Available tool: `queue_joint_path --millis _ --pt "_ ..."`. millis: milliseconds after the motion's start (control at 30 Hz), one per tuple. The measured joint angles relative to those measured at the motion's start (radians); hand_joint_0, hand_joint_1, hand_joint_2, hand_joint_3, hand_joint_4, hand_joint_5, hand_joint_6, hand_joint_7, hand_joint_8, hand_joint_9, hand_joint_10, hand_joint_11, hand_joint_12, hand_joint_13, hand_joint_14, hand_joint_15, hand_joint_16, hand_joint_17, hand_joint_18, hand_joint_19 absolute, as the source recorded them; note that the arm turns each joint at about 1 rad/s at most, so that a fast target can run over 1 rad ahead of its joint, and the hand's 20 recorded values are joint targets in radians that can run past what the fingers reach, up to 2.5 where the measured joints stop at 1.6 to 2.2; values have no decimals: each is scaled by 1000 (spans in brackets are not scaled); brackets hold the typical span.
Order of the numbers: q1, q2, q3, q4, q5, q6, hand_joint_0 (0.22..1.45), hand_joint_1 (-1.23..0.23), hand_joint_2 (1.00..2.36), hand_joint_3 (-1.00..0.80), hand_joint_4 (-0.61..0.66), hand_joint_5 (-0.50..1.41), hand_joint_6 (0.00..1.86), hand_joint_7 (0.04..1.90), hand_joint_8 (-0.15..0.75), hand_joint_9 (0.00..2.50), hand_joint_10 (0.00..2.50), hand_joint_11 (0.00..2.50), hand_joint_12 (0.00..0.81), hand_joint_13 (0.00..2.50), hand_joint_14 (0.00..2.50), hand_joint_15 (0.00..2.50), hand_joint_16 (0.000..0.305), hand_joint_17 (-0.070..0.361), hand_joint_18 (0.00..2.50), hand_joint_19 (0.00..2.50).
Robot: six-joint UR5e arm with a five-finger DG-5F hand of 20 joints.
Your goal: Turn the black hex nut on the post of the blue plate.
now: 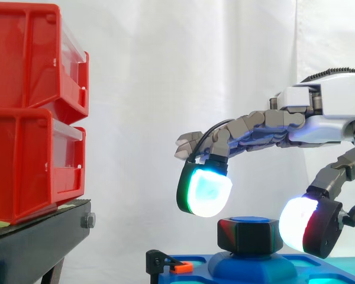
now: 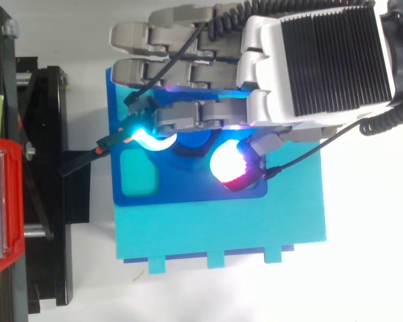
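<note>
Side view: hand [image 1: 325,118] hovers over the black hex nut [image 1: 248,235] on the blue plate [image 2: 188,193]. Its fingers are spread wide, the cyan pad [image 1: 207,189] above-left of the nut and the white-red pad [image 1: 299,225] just right, gripping nothing.

**Side view.** The camera stands beside the work at about the height of the robot hand. It looks level across the work toward the white curtain [image 1: 165,71]. It is set close: the two stacked red plastic bins [image 1: 29,118] on the black stand [image 1: 35,236] are cut by the left edge, and the robot hand [image 1: 319,118] enters from the right.

**Top view.** The camera is overhead, looking down from close by. The bins lie at the left edge, and the hand enters from the upper right.

**Shared by both views.** The hand, the dark blue plate [image 2: 188,191], the stand and part of the bins.
</note>
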Motion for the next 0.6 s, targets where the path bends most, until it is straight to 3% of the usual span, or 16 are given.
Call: queue_joint_path --millis 600 --pt "1 0 -3 2 0 0 558 -880 1000 -500 92 -284 502 827 58 108 7 299 249 51 0 11 36 80 139 187"
